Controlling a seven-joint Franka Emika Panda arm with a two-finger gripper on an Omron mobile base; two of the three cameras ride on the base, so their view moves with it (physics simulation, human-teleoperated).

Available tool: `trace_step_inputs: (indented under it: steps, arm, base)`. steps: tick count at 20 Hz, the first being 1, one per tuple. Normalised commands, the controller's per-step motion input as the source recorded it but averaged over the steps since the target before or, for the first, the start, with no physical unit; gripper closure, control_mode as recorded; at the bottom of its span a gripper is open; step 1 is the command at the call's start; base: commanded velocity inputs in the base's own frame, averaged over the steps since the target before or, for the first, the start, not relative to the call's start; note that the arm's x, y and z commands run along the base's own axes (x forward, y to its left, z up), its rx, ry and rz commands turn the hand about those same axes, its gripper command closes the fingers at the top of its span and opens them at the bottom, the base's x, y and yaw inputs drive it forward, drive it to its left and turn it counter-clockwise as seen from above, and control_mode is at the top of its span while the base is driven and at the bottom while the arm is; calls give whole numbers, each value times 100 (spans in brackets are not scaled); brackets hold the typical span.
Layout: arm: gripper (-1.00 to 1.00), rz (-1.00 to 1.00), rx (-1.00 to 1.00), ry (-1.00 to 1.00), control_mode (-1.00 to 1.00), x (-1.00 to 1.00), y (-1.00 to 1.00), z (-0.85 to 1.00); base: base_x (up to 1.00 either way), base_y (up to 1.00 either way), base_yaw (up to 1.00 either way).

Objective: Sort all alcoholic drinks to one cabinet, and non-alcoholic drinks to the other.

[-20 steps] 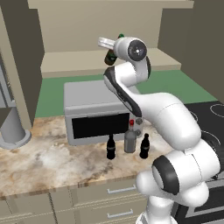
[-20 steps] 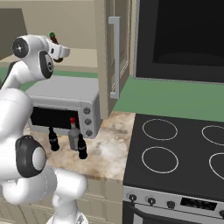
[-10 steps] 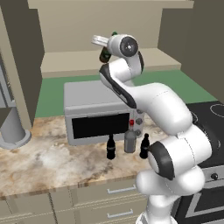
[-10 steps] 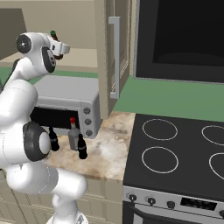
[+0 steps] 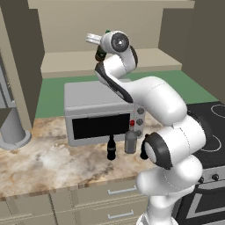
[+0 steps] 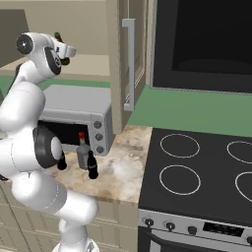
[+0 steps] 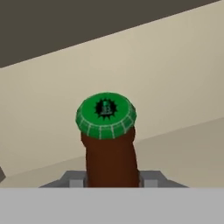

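The open wall cabinet (image 5: 132, 57) is the biggest thing here, its pale shelf running behind the raised arm. Under it stands the grey toaster oven (image 5: 94, 112) on the marble counter (image 5: 39, 165), and to the right is the black stove (image 6: 197, 172).

The gripper (image 7: 111, 177) is held high in front of the cabinet shelf and is closed around the neck of the brown beer bottle (image 7: 109, 153), whose green crown cap points up and back toward the hand's camera. In the left base view the bottle (image 5: 100, 54) shows as a dark shape just beside the wrist.

On the counter, before the oven door, stands the grey bottle (image 5: 130, 139) with its red cap. One black cola bottle (image 5: 111, 148) is just left of it, and a second black cola bottle (image 6: 92, 165) is near it on the other side.
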Motion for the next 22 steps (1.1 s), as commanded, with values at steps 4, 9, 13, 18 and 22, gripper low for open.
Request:
trace_step_inputs:
  steps: [4, 9, 13, 18, 22]
  arm:
    - [-100, 0, 0, 0, -100, 13, 6, -3]
    - [-100, 0, 0, 0, -100, 5, 0, 0]
    - [-100, 0, 0, 0, -100, 26, 0, 0]
    - [-100, 0, 0, 0, -100, 41, 0, 0]
    - [-100, 0, 0, 0, -100, 23, 1, 0]
  base:
    - [0, 0, 0]
    - [0, 0, 0]
    - [0, 0, 0]
    - [0, 0, 0]
    - [0, 0, 0]
